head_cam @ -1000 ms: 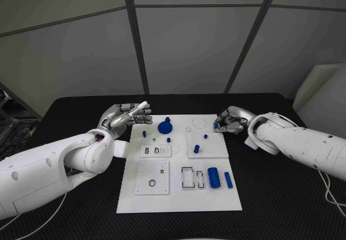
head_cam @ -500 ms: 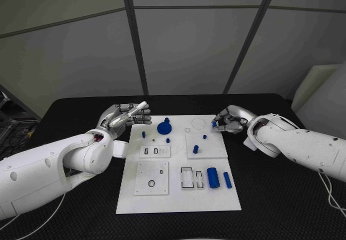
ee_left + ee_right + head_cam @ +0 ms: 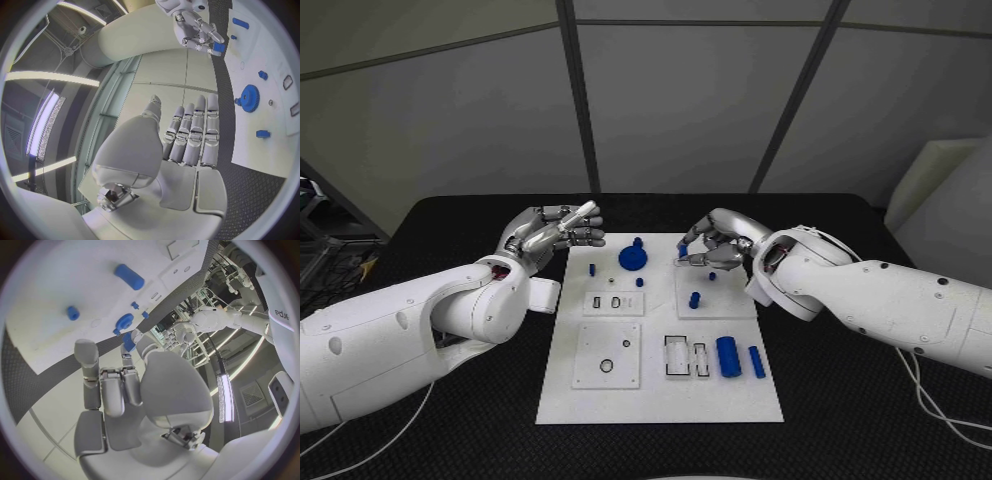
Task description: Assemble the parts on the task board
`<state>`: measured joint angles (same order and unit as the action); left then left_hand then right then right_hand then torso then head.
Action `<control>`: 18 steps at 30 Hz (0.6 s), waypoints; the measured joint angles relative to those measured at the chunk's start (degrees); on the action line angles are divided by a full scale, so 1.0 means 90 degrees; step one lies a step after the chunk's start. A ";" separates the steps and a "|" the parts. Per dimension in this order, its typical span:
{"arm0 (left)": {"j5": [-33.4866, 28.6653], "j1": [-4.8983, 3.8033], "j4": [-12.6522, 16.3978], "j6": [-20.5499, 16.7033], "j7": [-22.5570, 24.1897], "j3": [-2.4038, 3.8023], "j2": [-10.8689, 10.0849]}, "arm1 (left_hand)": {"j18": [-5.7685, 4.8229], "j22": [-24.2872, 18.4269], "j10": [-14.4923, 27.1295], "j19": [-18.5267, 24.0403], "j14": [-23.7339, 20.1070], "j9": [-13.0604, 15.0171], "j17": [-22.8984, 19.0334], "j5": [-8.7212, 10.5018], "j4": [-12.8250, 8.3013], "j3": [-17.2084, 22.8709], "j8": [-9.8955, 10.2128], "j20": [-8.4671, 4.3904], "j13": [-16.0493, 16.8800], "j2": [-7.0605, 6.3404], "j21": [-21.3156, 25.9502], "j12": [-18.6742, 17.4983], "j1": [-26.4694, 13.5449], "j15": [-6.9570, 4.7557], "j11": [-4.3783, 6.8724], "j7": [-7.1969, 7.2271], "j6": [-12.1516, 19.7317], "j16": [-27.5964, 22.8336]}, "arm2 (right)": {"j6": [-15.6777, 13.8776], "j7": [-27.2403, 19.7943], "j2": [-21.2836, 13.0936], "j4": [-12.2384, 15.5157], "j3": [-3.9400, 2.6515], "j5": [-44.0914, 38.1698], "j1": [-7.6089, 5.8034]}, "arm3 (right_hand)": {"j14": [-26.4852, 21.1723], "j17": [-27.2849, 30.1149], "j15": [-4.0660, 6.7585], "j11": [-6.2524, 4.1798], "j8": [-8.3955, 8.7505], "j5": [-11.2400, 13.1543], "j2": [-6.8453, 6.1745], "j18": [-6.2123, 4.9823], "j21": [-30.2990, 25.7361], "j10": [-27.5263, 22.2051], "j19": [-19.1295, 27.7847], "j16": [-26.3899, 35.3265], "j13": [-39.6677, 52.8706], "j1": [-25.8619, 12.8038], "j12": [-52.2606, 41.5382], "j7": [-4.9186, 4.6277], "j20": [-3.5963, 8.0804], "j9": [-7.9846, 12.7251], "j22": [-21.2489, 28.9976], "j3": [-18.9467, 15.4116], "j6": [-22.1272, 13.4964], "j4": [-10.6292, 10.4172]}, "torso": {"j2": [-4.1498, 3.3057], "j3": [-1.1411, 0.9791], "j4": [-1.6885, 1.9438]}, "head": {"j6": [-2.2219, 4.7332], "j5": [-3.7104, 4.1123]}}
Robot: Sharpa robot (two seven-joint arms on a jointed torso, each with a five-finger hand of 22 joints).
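The white task board point(image 3: 661, 400) lies in the middle of the black table. My right hand point(image 3: 718, 246) hovers over its far edge and pinches a small blue part point(image 3: 685, 254) at its fingertips; the same pinched part point(image 3: 217, 46) appears in the left wrist view and again point(image 3: 127, 341) in the right wrist view. A blue gear point(image 3: 633, 257) stands on the board's far left, just left of that hand. My left hand point(image 3: 557, 232) is held above the table off the board's far left corner, fingers straight and side by side, holding nothing.
Small blue pegs point(image 3: 694, 297) stand on the board's far half. A large blue cylinder point(image 3: 727, 355) and a thinner one point(image 3: 756, 360) lie on its right, beside rectangular slots point(image 3: 675, 355). Two raised white sub-plates point(image 3: 606, 368) sit on its left side.
My right hand has moved left with the blue part, from the board's far right edge to over its far middle. The left hand has stayed where it was.
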<state>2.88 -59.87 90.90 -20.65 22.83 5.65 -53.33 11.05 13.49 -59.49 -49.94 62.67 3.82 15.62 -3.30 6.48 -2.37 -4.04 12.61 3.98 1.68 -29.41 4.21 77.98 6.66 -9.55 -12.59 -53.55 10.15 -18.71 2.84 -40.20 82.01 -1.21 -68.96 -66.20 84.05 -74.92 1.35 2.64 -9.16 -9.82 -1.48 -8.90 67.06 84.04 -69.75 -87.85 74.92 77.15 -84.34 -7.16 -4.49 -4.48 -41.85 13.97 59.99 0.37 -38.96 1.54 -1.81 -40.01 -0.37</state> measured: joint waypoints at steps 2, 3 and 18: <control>0.0000 -0.0003 -0.0032 0.0000 0.0000 0.0000 0.0005 | 0.0000 0.0000 0.0000 0.0000 0.0000 0.0000 0.0000 0.0000 0.0000 0.0000 0.0000 0.0000 0.0000 0.0000 0.0000 0.0000 0.0000 0.0000 0.0000 0.0000 0.0000 0.0000 | 0.0003 0.0137 0.0208 0.0053 0.0001 -0.0096 0.0001 | 0.0000 0.0000 0.0000 0.0000 0.0004 0.0000 0.0000 0.0000 0.0000 0.0000 0.0000 0.0000 0.0000 0.0000 0.0000 0.0001 0.0000 0.0000 0.0000 0.0000 0.0001 0.0000 | 0.0016 0.0006 0.0017 | -0.0028 -0.0024; 0.0000 -0.0003 -0.0048 0.0000 0.0000 0.0000 0.0006 | 0.0000 0.0000 0.0000 0.0000 0.0000 0.0000 0.0000 0.0000 0.0000 0.0000 0.0000 0.0000 0.0000 0.0000 0.0000 0.0000 0.0000 0.0000 0.0000 0.0000 0.0000 0.0000 | 0.0005 0.0195 0.0296 0.0070 0.0007 -0.0143 0.0001 | 0.0000 0.0000 0.0000 0.0000 0.0006 0.0000 0.0000 0.0000 0.0000 0.0000 0.0000 0.0000 0.0000 0.0000 0.0000 0.0009 0.0000 0.0000 0.0000 0.0000 0.0008 0.0000 | 0.0023 0.0008 0.0024 | -0.0035 -0.0037; 0.0000 -0.0014 -0.0199 -0.0014 0.0000 0.0001 0.0035 | 0.0000 -0.0006 0.0000 0.0000 0.0000 0.0000 0.0005 0.0000 0.0000 0.0000 0.0000 0.0000 0.0005 0.0000 0.0000 0.0000 0.0000 0.0000 0.0000 0.0000 0.0000 0.0000 | 0.0189 0.0942 0.1342 -0.0139 0.0319 -0.1047 0.0136 | 0.0000 0.0001 0.0000 0.0000 0.0028 0.0007 -0.0017 0.0000 0.0000 0.0000 0.0000 0.0000 0.0000 -0.0048 0.0000 0.0013 -0.0001 0.0033 0.0001 0.0017 0.0012 -0.0018 | 0.0059 0.0020 0.0085 | -0.0143 -0.0235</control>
<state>2.88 -60.00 89.10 -20.78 22.83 5.66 -53.01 11.05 13.44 -59.49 -49.94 62.66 3.82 15.66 -3.30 6.48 -2.37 -4.04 12.61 4.02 1.68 -29.41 4.20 77.98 6.66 -9.55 -12.59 -53.55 10.15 -17.01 11.32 -28.13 80.76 1.66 -78.38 -64.98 84.05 -74.92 1.35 2.65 -8.91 -9.76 -1.64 -8.89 67.06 84.04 -69.75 -87.85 74.92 76.72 -84.33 -7.04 -4.49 -4.18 -41.84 14.12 60.09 0.21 -38.43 1.72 -1.04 -41.29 -2.49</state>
